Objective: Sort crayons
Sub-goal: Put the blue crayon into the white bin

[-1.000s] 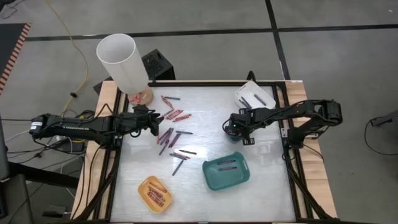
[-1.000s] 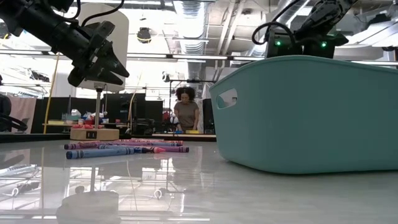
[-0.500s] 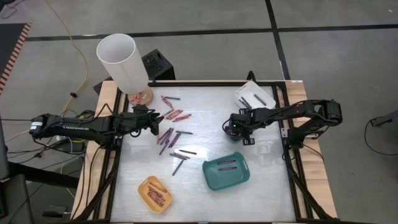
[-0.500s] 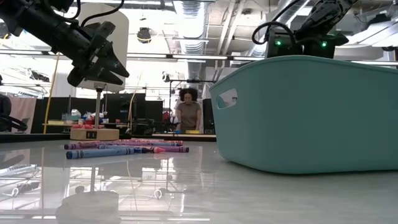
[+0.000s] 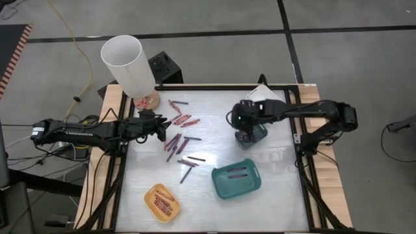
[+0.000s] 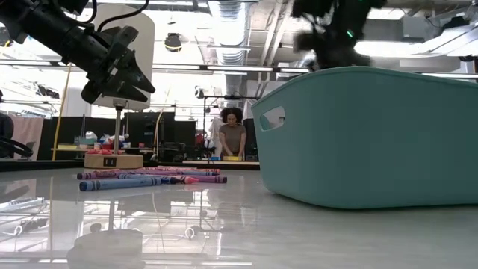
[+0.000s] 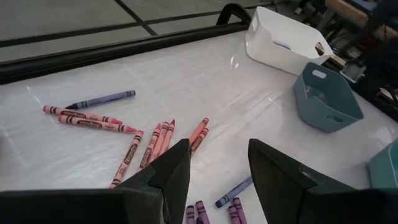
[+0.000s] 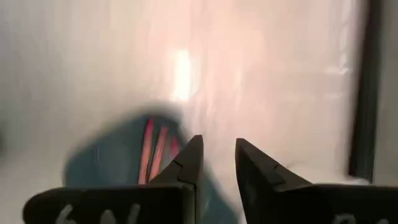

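Several loose crayons (image 5: 181,138), red, pink, purple and dark blue, lie flat on the white tabletop; they also show in the left wrist view (image 7: 149,140) and the low view (image 6: 149,178). My left gripper (image 5: 166,124) hovers open and empty above their left side (image 7: 217,165). My right gripper (image 5: 242,129) is open and empty above a small blue-grey tray (image 5: 255,135), which holds a few red and pink crayons (image 8: 157,146). The picture of it in the right wrist view (image 8: 217,158) is blurred.
A large teal tray (image 5: 236,180) with crayons stands near the front right, and a yellow tray (image 5: 162,202) with red crayons at the front. A white tray (image 5: 261,93) lies partly under my right arm. A tall white cylinder (image 5: 127,64) stands at the far left corner.
My right arm has swung toward the table's far edge and a little to the left, now crossing over the white tray. Its gripper stays above the small blue-grey tray. My left arm and the crayons have kept still.
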You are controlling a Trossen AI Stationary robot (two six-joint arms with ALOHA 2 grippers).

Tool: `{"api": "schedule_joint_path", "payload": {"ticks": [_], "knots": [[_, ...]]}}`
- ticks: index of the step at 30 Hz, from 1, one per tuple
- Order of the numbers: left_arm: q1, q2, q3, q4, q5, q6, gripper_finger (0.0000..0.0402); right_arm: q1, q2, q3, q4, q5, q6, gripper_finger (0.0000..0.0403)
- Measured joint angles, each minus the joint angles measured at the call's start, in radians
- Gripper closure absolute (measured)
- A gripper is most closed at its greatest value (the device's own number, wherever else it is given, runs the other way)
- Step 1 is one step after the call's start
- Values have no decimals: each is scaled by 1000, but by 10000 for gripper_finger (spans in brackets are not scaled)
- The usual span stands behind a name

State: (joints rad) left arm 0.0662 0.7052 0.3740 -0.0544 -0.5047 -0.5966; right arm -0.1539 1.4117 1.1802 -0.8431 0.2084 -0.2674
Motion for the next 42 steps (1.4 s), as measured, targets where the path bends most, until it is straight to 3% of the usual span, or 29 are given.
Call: {"api": "schedule_joint_path", "payload": {"ticks": [11,21,25,35,42], "knots": [[0,0,0,-5,-1,15,251,32,45,53,376,-88,4,310],[0,0,0,-13,-8,35,251,73,316,53,745,-118,-71,200],[0,0,0,-21,-8,35,251,73,407,53,869,-181,-60,181],[0,0,0,-35,-11,29,251,45,572,95,947,-286,42,182],[0,0,0,-45,-24,21,251,38,683,167,923,-293,45,182]]}}
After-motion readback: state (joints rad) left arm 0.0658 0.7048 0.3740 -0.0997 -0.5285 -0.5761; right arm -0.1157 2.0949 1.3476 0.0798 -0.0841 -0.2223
